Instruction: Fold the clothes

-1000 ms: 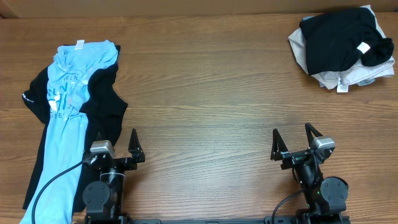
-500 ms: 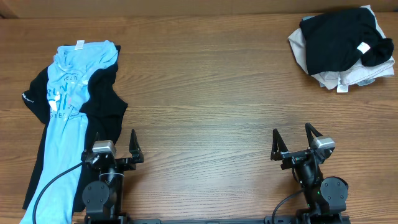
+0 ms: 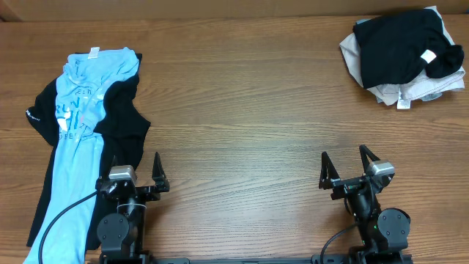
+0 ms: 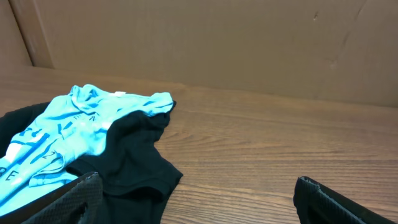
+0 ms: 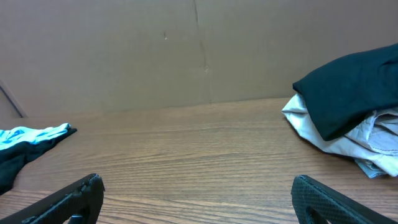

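A light blue printed tee [image 3: 77, 125] lies spread over a black garment [image 3: 124, 121] at the table's left; both show in the left wrist view, the tee [image 4: 74, 127] and the black cloth [image 4: 134, 158]. A bundled black shirt with a small white label [image 3: 399, 48] lies on pale clothes [image 3: 410, 92] at the far right corner, also in the right wrist view [image 5: 348, 96]. My left gripper [image 3: 133, 170] is open and empty at the front edge, beside the black cloth. My right gripper [image 3: 346, 166] is open and empty at the front right.
The wooden table [image 3: 242, 110] runs between the two clothing heaps. A brown cardboard wall [image 4: 205, 43] stands along the far edge. The arm bases [image 3: 121, 227] sit at the front edge.
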